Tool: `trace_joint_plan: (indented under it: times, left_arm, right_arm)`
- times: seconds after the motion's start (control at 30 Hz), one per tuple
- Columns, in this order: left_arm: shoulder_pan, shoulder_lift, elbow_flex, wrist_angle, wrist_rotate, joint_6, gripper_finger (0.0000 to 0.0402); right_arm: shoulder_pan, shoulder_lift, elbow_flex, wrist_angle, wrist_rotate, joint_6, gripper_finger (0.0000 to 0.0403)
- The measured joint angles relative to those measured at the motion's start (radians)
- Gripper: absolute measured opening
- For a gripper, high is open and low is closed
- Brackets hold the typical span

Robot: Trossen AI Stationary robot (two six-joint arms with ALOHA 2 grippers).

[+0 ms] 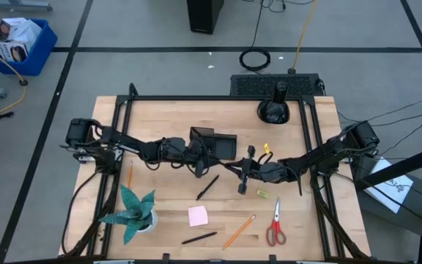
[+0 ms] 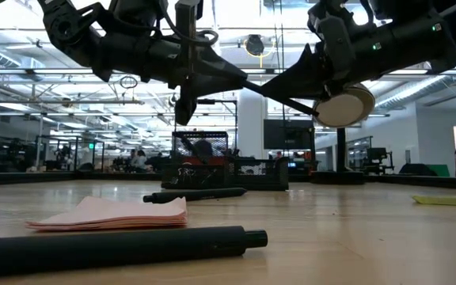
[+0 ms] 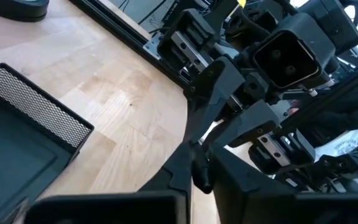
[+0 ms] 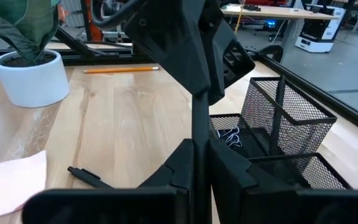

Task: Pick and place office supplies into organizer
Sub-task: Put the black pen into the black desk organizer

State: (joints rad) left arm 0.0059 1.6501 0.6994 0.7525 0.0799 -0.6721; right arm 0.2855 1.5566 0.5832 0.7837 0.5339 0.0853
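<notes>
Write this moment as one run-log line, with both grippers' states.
phase: pen held mid-air by both arms | left gripper: shut on black pen | right gripper: shut on same pen | organizer: pen not yet inside

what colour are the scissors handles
Red; the scissors show best in the high view.

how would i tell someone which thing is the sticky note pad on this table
Start at the potted teal plant near the table's front left corner. Just to its right, flat on the wood, lies the sticky note pad, with a black pen just in front of it. It is the only pink, square item; the pens and pencil near it are long and thin.
</notes>
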Motion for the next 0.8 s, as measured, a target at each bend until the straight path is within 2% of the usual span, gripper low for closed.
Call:
trace_joint_plan:
  times: [0.1,0.37,0.53,0.8]
  left_arm:
    - [0.0,0.0,0.0,0.0,0.002,0.026,0.0019]
    - [0.0,0.0,0.0,0.0,0.003,0.069,0.0033]
    - [0.001,-0.002,0.0,-0.051,0.004,0.092,0.0019]
    - [-0.001,-0.001,-0.002,-0.144,-0.047,0.114,0.0032]
  right_arm:
    - [0.0,0.0,-0.001,0.0,0.0,0.0,0.003]
    - [0.001,0.0,-0.001,0.002,-0.007,-0.032,0.0036]
    - [0.004,0.0,-0.001,-0.007,-0.014,-0.056,0.0067]
    - [0.008,-0.014,0.0,0.0,-0.011,-0.086,0.0114]
